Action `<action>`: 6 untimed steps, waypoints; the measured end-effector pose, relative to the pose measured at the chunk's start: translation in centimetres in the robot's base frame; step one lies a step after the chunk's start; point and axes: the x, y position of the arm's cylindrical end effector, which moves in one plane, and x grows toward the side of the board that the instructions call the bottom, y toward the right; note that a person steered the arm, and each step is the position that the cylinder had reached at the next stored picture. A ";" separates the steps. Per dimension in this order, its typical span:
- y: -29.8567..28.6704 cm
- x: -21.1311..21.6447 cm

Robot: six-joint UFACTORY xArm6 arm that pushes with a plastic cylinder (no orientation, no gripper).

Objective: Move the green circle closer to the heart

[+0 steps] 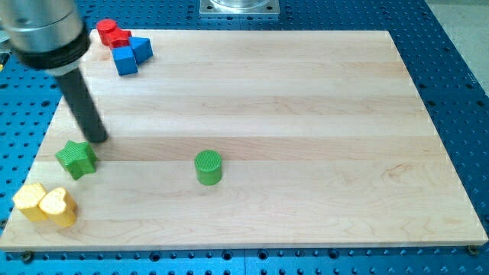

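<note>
Here you see the green circle standing upright near the middle of the wooden board, a little toward the view's bottom; being round, it points no way and has no long axis. Your rod has no jaws to open or close; my tip rests on the board well apart from the circle, at the view's left, just above the green star. The yellow heart lies at the bottom-left corner, touching another yellow block. Red blocks and blue blocks cluster at the top-left.
</note>
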 end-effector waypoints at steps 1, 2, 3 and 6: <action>-0.2 4.5; 9.1 2.7; 23.1 0.2; 6.5 5.1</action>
